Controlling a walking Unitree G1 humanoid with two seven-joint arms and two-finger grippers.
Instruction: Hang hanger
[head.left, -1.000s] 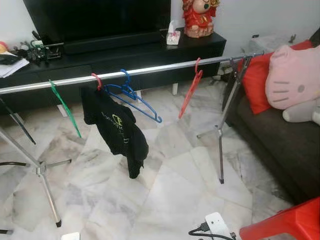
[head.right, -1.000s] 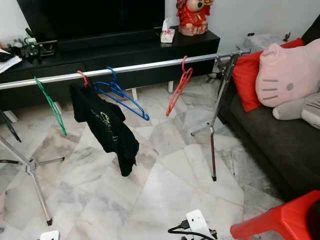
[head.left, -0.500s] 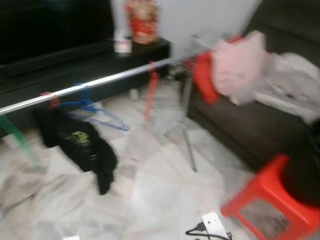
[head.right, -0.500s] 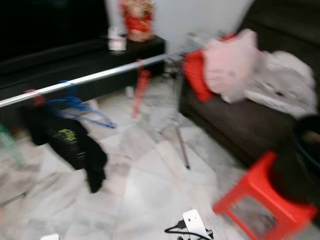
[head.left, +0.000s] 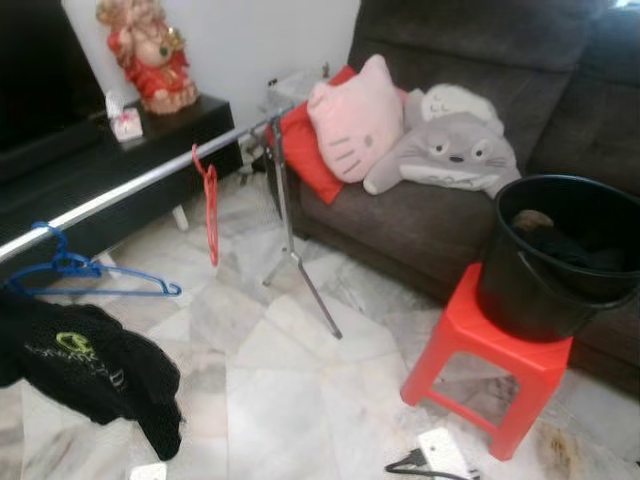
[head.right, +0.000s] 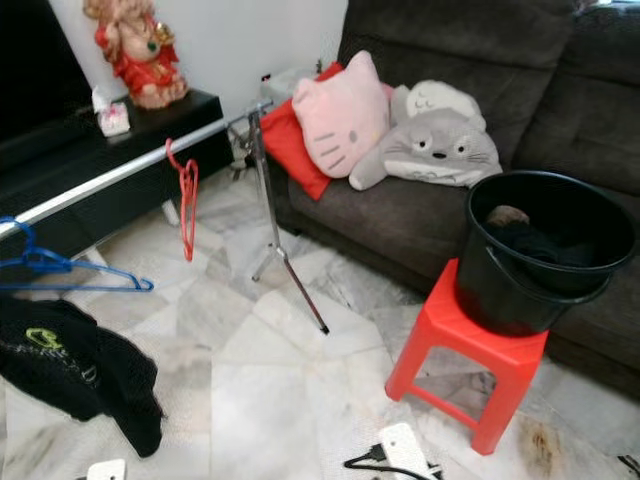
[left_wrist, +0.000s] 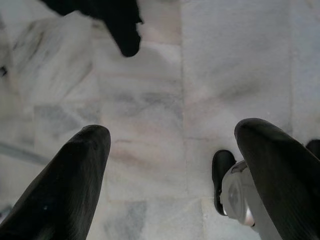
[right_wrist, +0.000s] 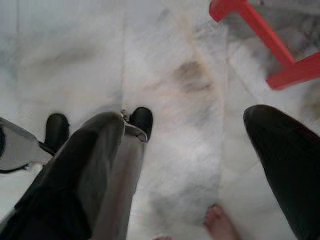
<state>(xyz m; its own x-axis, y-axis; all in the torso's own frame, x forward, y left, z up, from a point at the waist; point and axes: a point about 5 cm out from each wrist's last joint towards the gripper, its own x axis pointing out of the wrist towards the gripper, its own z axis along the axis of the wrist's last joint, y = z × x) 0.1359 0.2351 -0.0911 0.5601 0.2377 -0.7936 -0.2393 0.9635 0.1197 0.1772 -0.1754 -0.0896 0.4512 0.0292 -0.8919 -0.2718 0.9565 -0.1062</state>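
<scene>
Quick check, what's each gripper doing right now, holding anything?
Left gripper: open, empty, pointing down at the marble floor.
Right gripper: open, empty, above the floor near the red stool.

White marble floor (head.left: 300, 400), dark sofa (head.left: 450, 210), black, seemingly TV, cabinet (head.left: 110, 170).
</scene>
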